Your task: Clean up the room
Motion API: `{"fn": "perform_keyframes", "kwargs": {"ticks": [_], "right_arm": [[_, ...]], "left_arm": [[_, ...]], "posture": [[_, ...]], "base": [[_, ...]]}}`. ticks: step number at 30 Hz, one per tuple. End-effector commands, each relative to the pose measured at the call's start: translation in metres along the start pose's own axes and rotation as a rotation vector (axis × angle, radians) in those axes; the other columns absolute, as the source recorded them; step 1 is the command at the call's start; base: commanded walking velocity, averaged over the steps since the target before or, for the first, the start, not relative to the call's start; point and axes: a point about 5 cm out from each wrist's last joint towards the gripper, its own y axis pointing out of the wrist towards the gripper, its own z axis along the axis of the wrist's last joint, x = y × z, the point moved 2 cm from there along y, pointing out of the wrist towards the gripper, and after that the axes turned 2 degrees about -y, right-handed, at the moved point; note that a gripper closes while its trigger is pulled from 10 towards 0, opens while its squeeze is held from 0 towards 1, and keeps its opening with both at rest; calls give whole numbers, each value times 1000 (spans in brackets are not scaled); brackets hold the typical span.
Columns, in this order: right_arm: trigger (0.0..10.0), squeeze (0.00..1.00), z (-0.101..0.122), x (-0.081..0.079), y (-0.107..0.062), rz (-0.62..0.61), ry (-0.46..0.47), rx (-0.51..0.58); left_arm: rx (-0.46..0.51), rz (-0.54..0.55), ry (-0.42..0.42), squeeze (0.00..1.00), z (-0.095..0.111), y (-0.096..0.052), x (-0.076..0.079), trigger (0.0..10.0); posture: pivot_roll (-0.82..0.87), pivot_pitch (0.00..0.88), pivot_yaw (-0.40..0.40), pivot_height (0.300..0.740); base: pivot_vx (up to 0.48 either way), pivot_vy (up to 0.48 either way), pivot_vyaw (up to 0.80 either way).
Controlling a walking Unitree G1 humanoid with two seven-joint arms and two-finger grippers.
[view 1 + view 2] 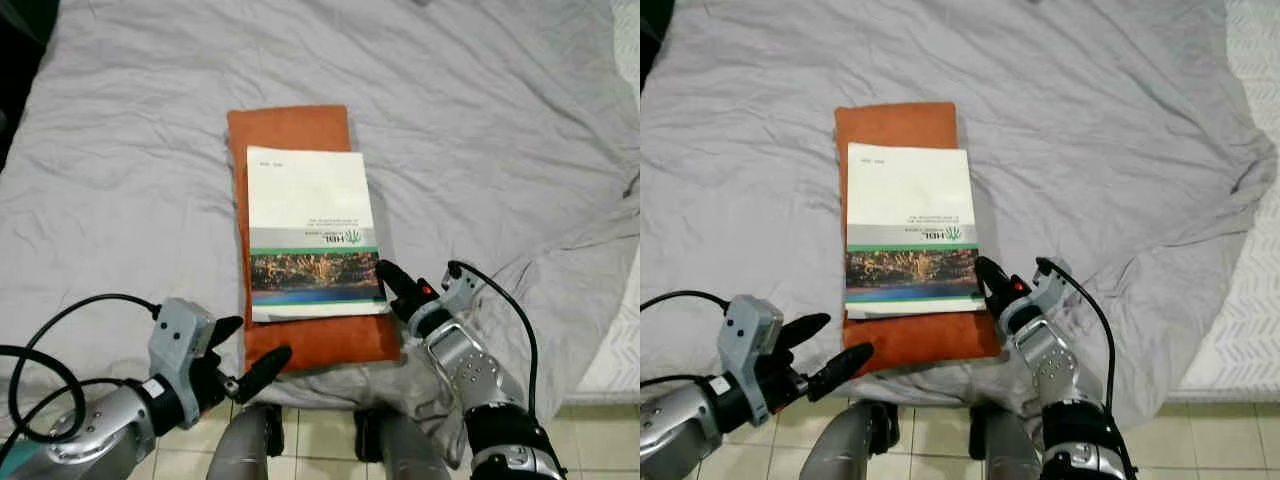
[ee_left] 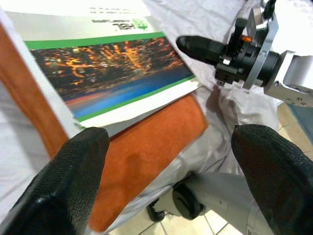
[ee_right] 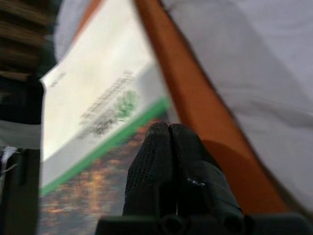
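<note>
**A:** Grey, crumpled bedsheet [image 1: 480, 120] covers most of the bed in front of you, with tiled floor [image 1: 320, 425] showing at its near edge. What do you want to tidy first?

**B:** The stack in the middle. You have a white booklet [image 1: 310, 225] with a green stripe and a city photo lying flat on an orange cushion [image 1: 290, 130], both near the bed's edge, right before you.

**A:** Where are your arms?

**B:** Your right gripper [image 1: 392, 276] sits at the booklet's near right corner, its fingers [image 3: 168, 161] pressed together, touching or just above the cover; I cannot tell which. Your left gripper [image 1: 250, 348] hovers off the orange cushion's near left corner, fingers [image 2: 73, 161] spread wide and pinching nothing.

**A:** How should you go about the lift?

**B:** I'd judge the booklet is thin and will slide on the smooth cover, so take both as one stack. Bring your spread left fingers around the orange cushion's near edge, where it lies on the sheet, and close firmly. Use your right fingertip only to steady the booklet, pressing lightly. Keep the stack level as you raise it, or the booklet may slip off.
</note>
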Motion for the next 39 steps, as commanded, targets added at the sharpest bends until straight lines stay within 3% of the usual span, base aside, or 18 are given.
{"fn": "perform_keyframes", "kwargs": {"ticks": [1, 6, 10, 11, 12, 13, 20, 24, 32, 37, 38, 39], "right_arm": [[0, 0, -3, -3, -4, 15, 18, -9], [0, 0, 17, -28, -4, 94, -33, 3], [0, 0, 8, -28, -7, 75, -127, -68], [6392, 0, 4, -25, -8, 59, -144, -90], [10000, 447, 2, -20, -8, 44, -154, -88], [10000, 1000, 1, -14, -9, 24, -162, -85], [10000, 1000, 2, 23, -12, -111, -217, -86], [10000, 1000, 1, 32, -9, -122, -204, -93], [10000, 1000, 1, 31, 0, -103, -176, -76], [10000, 1000, -10, 23, 12, -78, -137, -94], [10000, 0, -14, 21, 14, -74, -125, -101], [10000, 0, -16, 19, 16, -71, -117, -107]], "left_arm": [[-30, 9, -18, 0, -10, 0, 0, 10000], [-7, -3, -23, 0, -9, 9, 4, 10000], [-9, -6, -24, 0, -12, 10, 6, 10000], [-9, -7, -23, 0, -12, 10, 7, 10000], [-10, -8, -24, 0, -13, 10, 7, 10000], [-12, -9, -23, 0, -13, 10, 8, 10000], [-4, -34, 14, 0, -20, 5, 16, 10000], [7, 7, 26, 0, -19, 4, 9, 10000], [20, 26, 24, 0, -18, 1, 6, 10000], [19, 29, 22, 0, -19, -1, 7, 10000], [18, 30, 21, 0, -19, -1, 7, 10000], [17, 30, 20, 0, -19, -1, 7, 10000]], "posture": [[115, 504, -28, 740], [90, 475, -46, 740], [91, 482, -46, 740], [93, 487, -45, 740], [94, 489, -44, 740], [99, 493, -43, 740], [125, 503, -31, 740], [133, 506, -29, 740], [157, 516, -23, 740], [168, 519, -20, 740], [174, 520, -18, 740], [174, 520, -18, 740]], "base": [[0, 0, 0], [0, 0, 0], [0, 0, 0], [0, 0, 0], [0, 0, 0], [0, 0, 0], [0, 0, 0], [0, 0, 0], [0, 0, 0], [0, 0, 0], [0, 0, 0], [0, 0, 0]]}}
